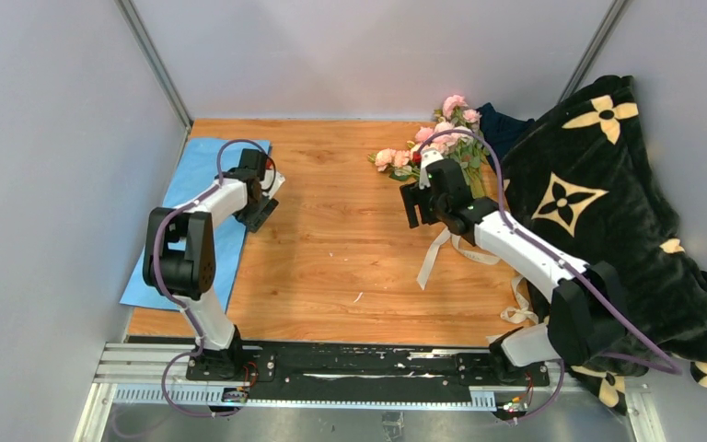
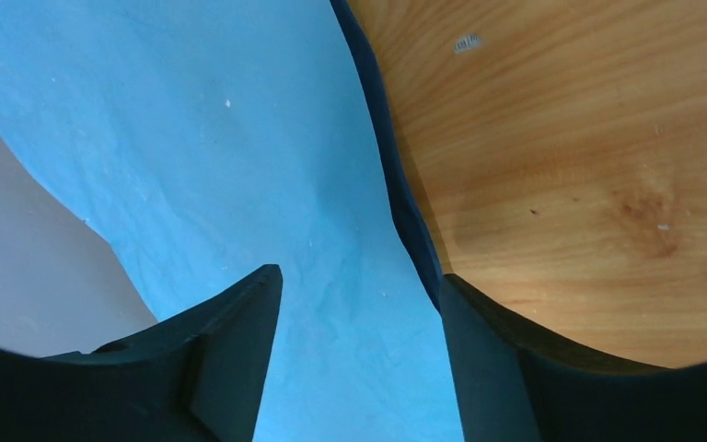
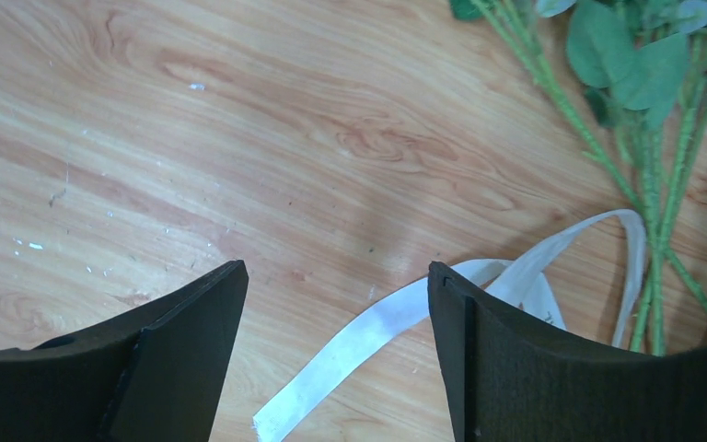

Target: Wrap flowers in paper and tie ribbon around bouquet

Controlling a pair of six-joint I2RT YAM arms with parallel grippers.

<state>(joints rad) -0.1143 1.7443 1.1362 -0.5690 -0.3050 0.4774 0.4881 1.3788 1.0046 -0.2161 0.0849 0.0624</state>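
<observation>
The light blue paper (image 1: 184,230) lies flat along the table's left edge. My left gripper (image 1: 260,201) hangs open over its right edge. In the left wrist view the paper (image 2: 239,138) fills the gap of the left gripper (image 2: 359,276), its dark underside showing along the edge. The pink flowers (image 1: 442,138) lie bare at the back right, apart from the paper; no bouquet is in view. My right gripper (image 1: 417,204) hovers open just in front of them. The cream ribbon (image 3: 368,341) lies on the wood beneath the right gripper (image 3: 336,272), beside the green stems (image 3: 644,184).
A black blanket with cream flower shapes (image 1: 608,203) is heaped over the table's right side. The ribbon (image 1: 434,256) trails toward the right arm's base. Grey walls close in the left and back. Bare wooden table (image 1: 331,267) lies between the arms.
</observation>
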